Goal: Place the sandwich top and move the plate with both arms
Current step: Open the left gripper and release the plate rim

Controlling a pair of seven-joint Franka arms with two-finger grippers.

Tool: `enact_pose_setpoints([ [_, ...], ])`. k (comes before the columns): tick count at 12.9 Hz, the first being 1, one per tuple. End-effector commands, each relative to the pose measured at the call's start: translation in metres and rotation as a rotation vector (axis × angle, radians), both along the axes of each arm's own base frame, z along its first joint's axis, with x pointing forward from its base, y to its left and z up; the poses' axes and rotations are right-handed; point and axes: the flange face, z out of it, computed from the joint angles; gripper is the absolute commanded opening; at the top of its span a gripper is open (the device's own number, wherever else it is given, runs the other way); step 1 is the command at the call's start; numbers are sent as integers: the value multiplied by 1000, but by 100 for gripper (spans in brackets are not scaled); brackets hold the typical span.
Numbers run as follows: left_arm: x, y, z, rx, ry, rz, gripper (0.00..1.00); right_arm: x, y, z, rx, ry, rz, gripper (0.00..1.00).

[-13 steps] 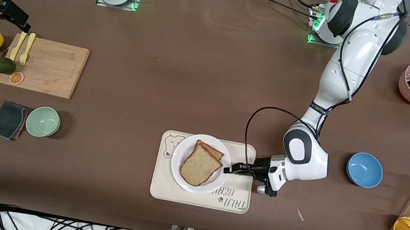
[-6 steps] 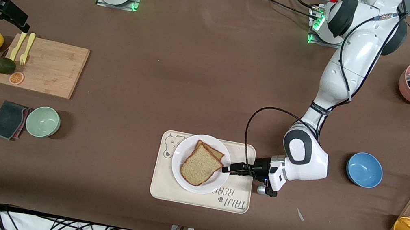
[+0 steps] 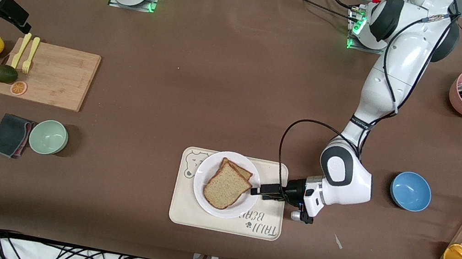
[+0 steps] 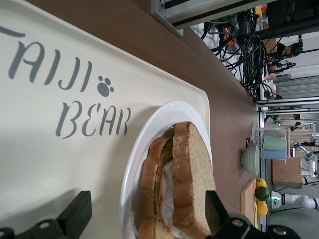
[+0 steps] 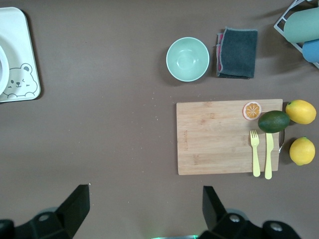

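Seen from the front camera first, the brown matte worktop [image 3: 230, 78] carries a cream rectangular tray [image 3: 181, 209] with rounded corners and grey lettering. On it sits the plate [image 3: 205, 172], round, smooth and white. The sandwich top [image 3: 225, 186], a grainy light brown slice with a darker crust, lies on the plate over a second slice whose corner pokes out on the side farther from the camera. The left gripper [image 3: 254, 191] reaches in low from the left arm's end of the tray, its black jaws at the plate's rim. The right gripper [image 3: 20, 24] hangs high over the right arm's end of the worktop, just above a pale wooden cutting board [image 3: 58, 76] bearing a yellow fork and knife; that arm waits. A glossy blue bowl [image 3: 410, 190] sits toward the left arm's end.

In the left wrist view, the left gripper [image 4: 149, 219] has its jaws spread wide, one on each side of the plate [image 4: 144, 144] and touching nothing. The sandwich top [image 4: 192, 174] shows its brown crust edge-on, with something white between it and the lower slice.

In the right wrist view, the right gripper [image 5: 144, 214] is parted too, holding nothing, above bare worktop near the cutting board [image 5: 214, 137]. A mint round bowl [image 5: 187, 59] and a folded dark cloth [image 5: 237, 52] lie beside each other.
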Motion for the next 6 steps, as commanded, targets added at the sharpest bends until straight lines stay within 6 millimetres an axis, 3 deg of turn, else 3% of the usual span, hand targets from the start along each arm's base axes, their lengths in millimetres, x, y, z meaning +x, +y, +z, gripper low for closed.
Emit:
enact_pose_setpoints([
  [1,-2,3,41,8,-24,-15,100,-1,-2,9,-1,-31,7,100],
  [5,-3,10,115,179,-59,-119,100,2,2,14,0,-45,5,100],
  [6,-2,21,127,222,-57,-146,100,3,2,15,3,-48,4,100],
])
